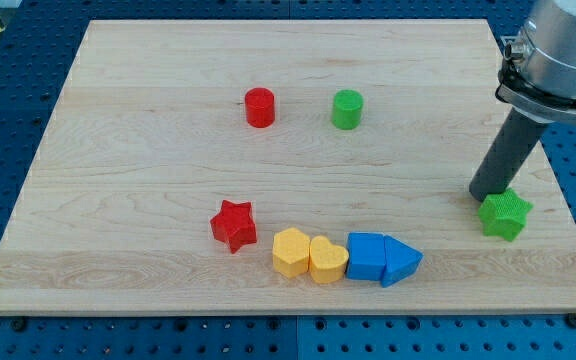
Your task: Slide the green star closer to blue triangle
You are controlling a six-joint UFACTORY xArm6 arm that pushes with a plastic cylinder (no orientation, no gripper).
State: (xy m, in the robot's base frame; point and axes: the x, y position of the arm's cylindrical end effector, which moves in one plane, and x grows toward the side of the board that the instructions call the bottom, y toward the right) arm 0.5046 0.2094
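The green star [506, 214] lies near the board's right edge, low in the view. My tip [486, 194] rests just up and left of it, touching or nearly touching its upper left side. The blue triangle [400, 262] lies to the star's lower left, at the right end of a row of blocks near the view's bottom. It touches a blue cube [366, 256] on its left.
A yellow heart [328, 260] and a yellow hexagon [291, 251] continue the row leftwards. A red star [234, 224] lies further left. A red cylinder [259, 107] and a green cylinder [347, 109] stand near the top. The board's right edge [558, 200] is close to the star.
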